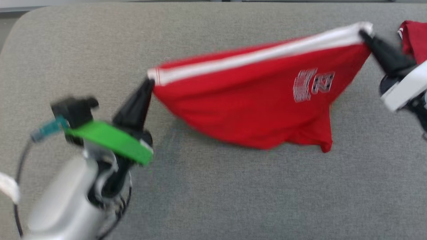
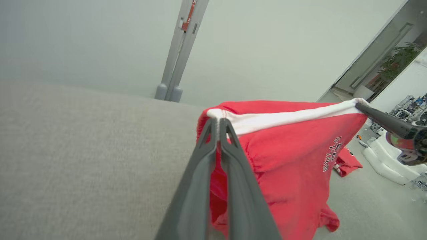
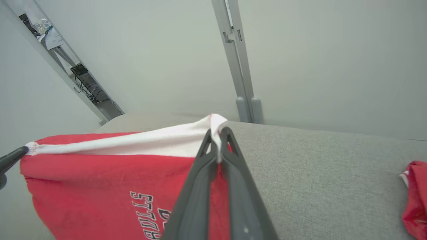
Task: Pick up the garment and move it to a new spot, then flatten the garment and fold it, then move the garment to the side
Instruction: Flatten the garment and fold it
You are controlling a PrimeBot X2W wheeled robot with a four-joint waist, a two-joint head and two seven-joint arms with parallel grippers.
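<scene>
A red garment (image 1: pixel 253 103) with a white band along its top edge and white lettering hangs stretched between my two grippers above the grey cushion (image 1: pixel 213 193). My left gripper (image 1: pixel 150 81) is shut on the band's left corner. My right gripper (image 1: pixel 363 33) is shut on the band's right corner. The lower hem sags down and touches the cushion. In the left wrist view my left gripper (image 2: pixel 218 122) pinches the white corner of the garment (image 2: pixel 287 166). In the right wrist view my right gripper (image 3: pixel 217 132) pinches the other corner of the garment (image 3: pixel 110 180).
A second red cloth (image 1: pixel 413 38) lies at the cushion's far right, also seen as a red cloth (image 3: pixel 413 196) in the right wrist view. A grey post (image 3: pixel 238 63) rises against the pale wall behind the cushion. Bare cushion stretches in front and to the left.
</scene>
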